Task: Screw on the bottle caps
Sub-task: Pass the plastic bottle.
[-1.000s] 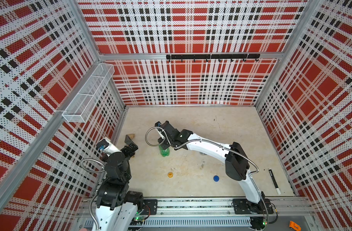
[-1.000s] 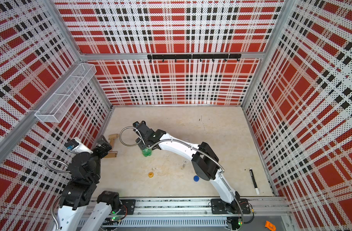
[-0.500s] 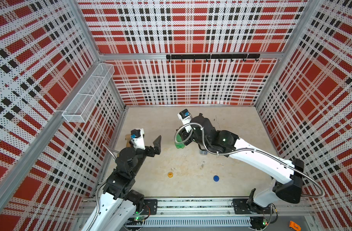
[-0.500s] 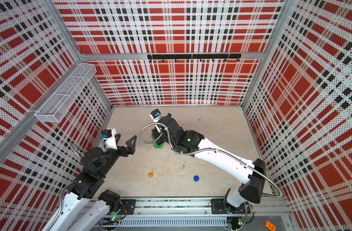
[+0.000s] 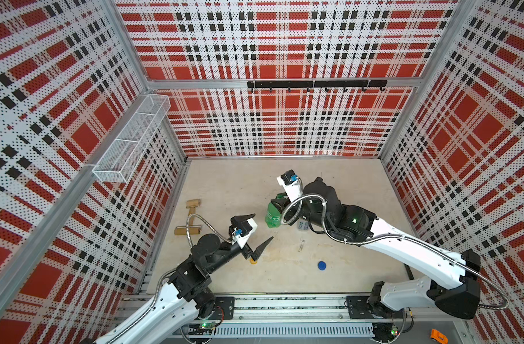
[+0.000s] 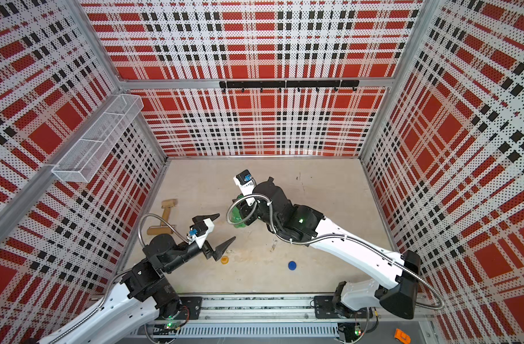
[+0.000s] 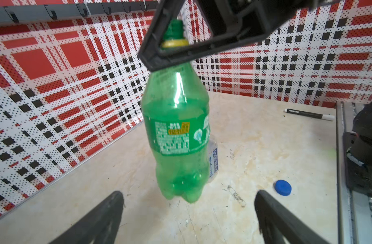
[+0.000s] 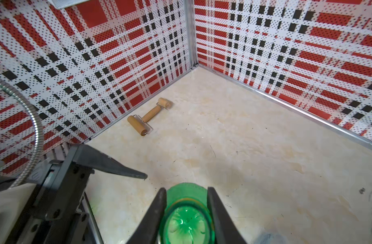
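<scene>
My right gripper (image 8: 186, 190) is shut on the neck of the green bottle (image 5: 272, 216) (image 7: 176, 131), which hangs nearly upright and looks lifted off the floor. Its mouth is bare, with a yellow ring (image 7: 174, 43) below the thread. My left gripper (image 5: 262, 226) (image 7: 188, 194) stands wide open facing the bottle's base, with nothing between its fingers. The yellow-orange cap (image 5: 253, 261) lies on the floor just under the left gripper. To its right lies the blue cap (image 5: 322, 265) (image 7: 283, 187). The clear bottle (image 7: 213, 156) stands behind the green one, mostly hidden.
A wooden double roller (image 5: 192, 217) (image 8: 149, 116) lies by the left wall. A black marker (image 7: 307, 114) lies near the right wall. A wire basket (image 5: 132, 143) hangs on the left wall and a hook rail (image 5: 314, 85) on the back wall.
The right arm has carried the green bottle from the left-middle floor rightward and up. The left arm has swung out from the left wall toward the middle, its gripper still open.
</scene>
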`<state>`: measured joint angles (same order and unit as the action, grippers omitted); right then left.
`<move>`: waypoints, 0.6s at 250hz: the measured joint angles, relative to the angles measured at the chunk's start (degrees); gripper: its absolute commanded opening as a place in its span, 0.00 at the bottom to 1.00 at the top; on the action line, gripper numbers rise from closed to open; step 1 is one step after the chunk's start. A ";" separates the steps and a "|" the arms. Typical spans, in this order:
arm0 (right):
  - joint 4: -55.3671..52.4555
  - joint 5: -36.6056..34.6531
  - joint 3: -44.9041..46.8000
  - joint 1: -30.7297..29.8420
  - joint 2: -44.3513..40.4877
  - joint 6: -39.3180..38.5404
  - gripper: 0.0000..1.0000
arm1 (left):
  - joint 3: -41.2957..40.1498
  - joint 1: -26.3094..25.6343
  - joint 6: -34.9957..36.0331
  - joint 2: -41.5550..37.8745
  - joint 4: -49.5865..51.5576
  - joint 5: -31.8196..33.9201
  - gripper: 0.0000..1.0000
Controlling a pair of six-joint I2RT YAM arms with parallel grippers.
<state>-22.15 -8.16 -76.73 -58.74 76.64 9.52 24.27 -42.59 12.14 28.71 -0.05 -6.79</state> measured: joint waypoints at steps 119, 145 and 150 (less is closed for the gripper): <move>5.79 11.56 2.60 0.00 0.04 -0.85 0.00 | -2.64 -0.22 1.60 -0.11 -4.74 2.36 0.98; 6.21 12.87 2.60 0.00 0.39 -1.16 0.00 | -2.64 -0.24 1.57 0.37 -4.76 2.84 0.97; 6.19 13.03 2.60 -0.02 0.46 -1.18 0.00 | -2.64 -0.24 1.55 0.46 -4.79 2.93 0.97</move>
<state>-15.97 4.86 -74.13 -58.76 77.10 8.34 21.63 -42.83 13.69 29.17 -4.84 -3.86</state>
